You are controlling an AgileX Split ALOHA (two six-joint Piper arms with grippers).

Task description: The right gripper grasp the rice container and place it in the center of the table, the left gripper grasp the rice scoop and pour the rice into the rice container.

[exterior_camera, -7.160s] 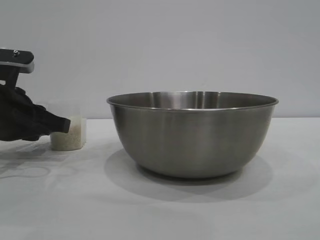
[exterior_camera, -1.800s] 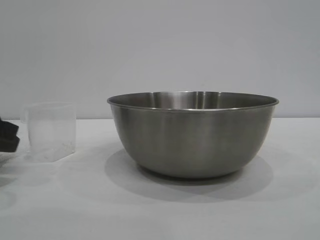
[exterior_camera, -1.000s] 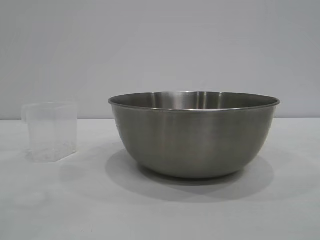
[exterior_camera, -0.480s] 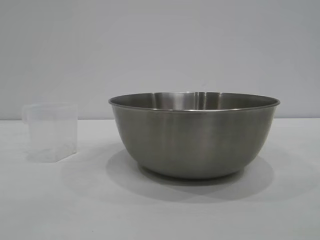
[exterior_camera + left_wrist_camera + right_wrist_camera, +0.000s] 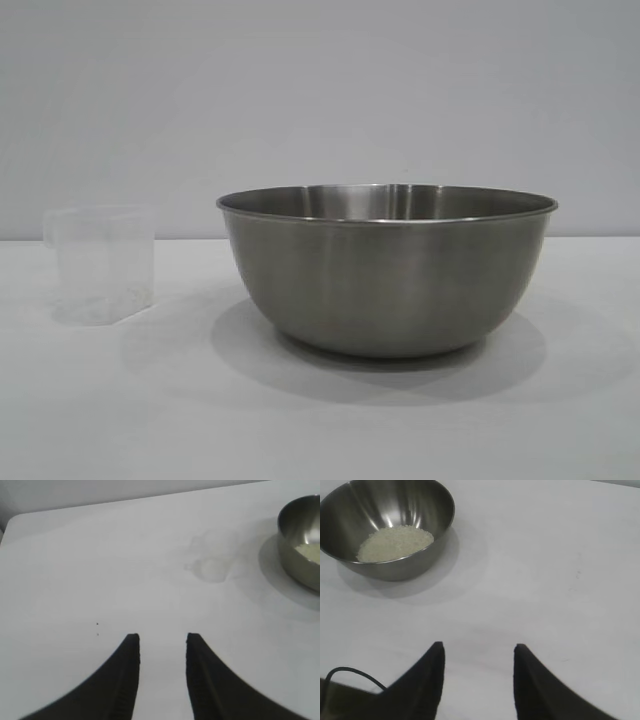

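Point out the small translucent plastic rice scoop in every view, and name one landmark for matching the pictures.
Exterior view: the small translucent plastic rice scoop stands upright on the white table at far left, apart from the bowl.
Left wrist view: faint and see-through, upper middle, beyond the gripper.
Right wrist view: not in it.
Shared landmark: the large round stainless-steel rice container, which shows in all three.
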